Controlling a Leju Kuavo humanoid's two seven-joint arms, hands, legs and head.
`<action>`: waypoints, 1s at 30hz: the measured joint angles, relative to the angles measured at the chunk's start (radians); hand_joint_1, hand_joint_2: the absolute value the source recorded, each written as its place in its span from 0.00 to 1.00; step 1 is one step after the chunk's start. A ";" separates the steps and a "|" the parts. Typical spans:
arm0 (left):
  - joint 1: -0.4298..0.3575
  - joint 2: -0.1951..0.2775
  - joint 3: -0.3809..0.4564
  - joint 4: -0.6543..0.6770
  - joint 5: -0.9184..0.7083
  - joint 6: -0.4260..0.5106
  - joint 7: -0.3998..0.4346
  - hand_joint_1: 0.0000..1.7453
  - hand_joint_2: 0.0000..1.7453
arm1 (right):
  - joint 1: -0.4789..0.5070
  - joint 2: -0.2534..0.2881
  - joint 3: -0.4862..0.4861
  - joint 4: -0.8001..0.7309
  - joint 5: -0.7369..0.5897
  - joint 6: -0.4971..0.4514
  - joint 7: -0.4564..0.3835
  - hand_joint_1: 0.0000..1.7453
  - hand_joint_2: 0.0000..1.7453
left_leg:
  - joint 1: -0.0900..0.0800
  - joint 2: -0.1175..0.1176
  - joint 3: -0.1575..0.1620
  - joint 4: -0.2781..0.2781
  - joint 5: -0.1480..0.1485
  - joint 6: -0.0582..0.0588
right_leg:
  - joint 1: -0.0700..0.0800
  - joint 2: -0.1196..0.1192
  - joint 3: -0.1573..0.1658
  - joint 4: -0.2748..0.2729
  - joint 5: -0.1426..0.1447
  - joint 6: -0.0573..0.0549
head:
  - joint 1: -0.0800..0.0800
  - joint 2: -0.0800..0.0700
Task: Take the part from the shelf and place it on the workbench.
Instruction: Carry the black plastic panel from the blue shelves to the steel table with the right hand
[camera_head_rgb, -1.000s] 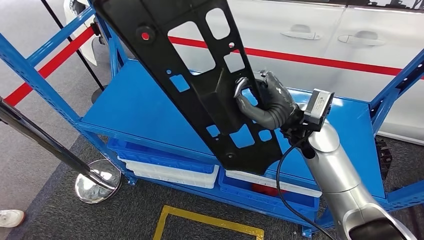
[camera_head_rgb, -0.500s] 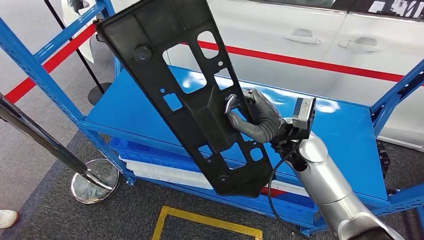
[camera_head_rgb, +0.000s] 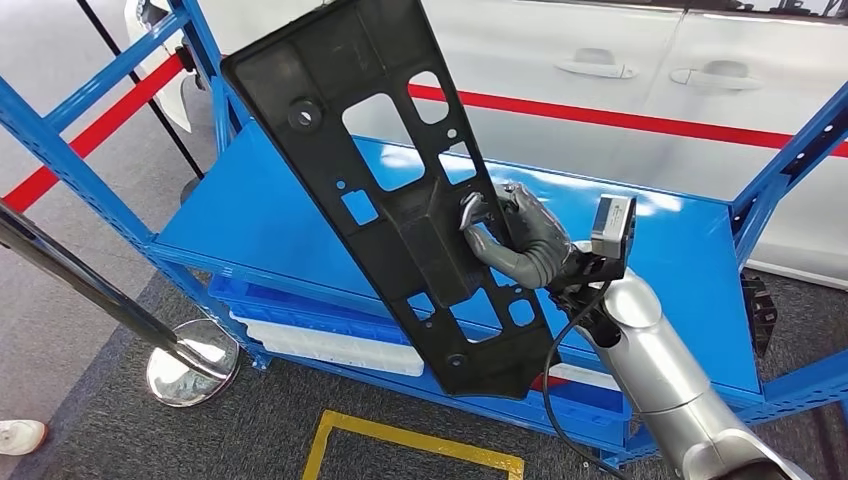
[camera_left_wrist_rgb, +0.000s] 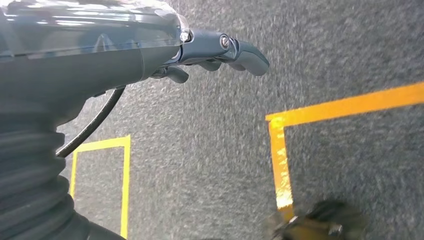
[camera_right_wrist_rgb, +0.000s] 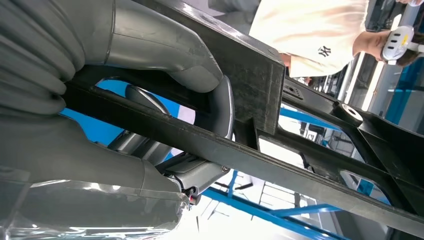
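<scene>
Above blue shelf (camera_head_rgb: 270, 215), flat perforated black part (camera_head_rgb: 400, 190), robot hand (camera_head_rgb: 525, 240)

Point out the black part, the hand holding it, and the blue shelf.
black part (camera_head_rgb: 330, 110): head view, solid upper panel.
right hand (camera_head_rgb: 525, 240): head view, back of the hand.
blue shelf (camera_head_rgb: 270, 215): head view, bare top deck.

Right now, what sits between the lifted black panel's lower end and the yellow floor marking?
In the head view, the shelf's lower tier with blue bins, then grey carpet.
</scene>
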 joint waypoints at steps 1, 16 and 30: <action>0.000 0.000 0.000 0.000 -0.001 0.002 -0.001 0.00 1.00 | 0.000 0.000 0.000 0.003 -0.002 0.001 0.001 1.00 1.00 | 0.000 0.000 -0.014 0.044 -0.015 0.000 | 0.002 -0.001 -0.002 0.000 0.002 -0.001 | 0.000 0.000; 0.005 0.001 0.002 0.000 0.001 0.003 -0.001 0.00 1.00 | -0.014 0.000 0.000 0.030 -0.021 0.015 0.017 1.00 1.00 | -0.004 0.019 0.144 -0.263 0.119 0.060 | 0.002 0.017 -0.126 0.249 -0.105 0.053 | 0.000 0.000; 0.004 -0.001 0.003 0.000 -0.007 -0.001 -0.002 0.00 1.00 | -0.017 -0.008 0.001 0.026 -0.025 0.008 0.035 1.00 1.00 | -0.008 0.023 0.065 -0.050 -0.021 0.011 | 0.013 -0.008 0.012 -0.016 0.003 -0.003 | 0.000 0.000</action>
